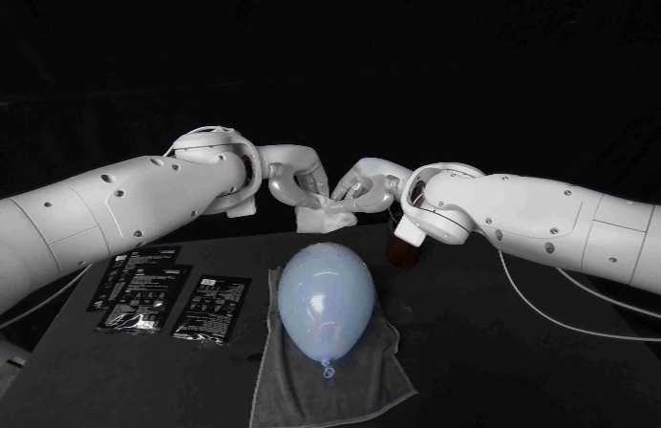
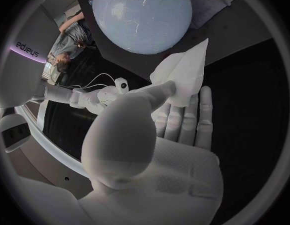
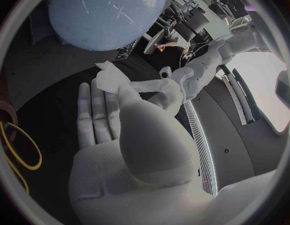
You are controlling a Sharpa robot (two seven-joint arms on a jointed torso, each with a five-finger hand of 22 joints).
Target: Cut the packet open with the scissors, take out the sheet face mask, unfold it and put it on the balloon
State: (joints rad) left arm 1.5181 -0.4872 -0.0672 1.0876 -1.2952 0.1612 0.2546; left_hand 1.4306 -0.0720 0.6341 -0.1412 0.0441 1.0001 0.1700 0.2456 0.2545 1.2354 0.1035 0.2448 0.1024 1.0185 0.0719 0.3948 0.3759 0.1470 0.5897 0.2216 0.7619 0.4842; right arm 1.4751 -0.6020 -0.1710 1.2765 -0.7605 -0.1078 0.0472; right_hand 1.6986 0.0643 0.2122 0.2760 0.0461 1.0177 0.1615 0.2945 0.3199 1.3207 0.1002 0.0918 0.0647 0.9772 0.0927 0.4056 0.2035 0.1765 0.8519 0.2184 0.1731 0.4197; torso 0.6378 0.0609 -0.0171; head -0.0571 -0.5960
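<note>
Both left hand (image 1: 292,181) and right hand (image 1: 362,187) pinch crumpled white mask (image 1: 325,220).

Pale blue balloon (image 1: 327,299), knot nearest the robot; white sheet mask (image 1: 327,220), apparently part-folded, aloft beyond it.

The left arm (image 1: 111,208) and the right arm (image 1: 537,218) are angled inward from either side, so that the two hands are set close together at the middle, wrists turned toward each other. The left hand (image 1: 293,181) is held with its fingers straight and side by side, and the mask (image 1: 327,218) is pinched between them and the thumb. The right hand (image 1: 361,187) is posed alike, an edge of the same mask being pinched at its thumb tip.
</note>
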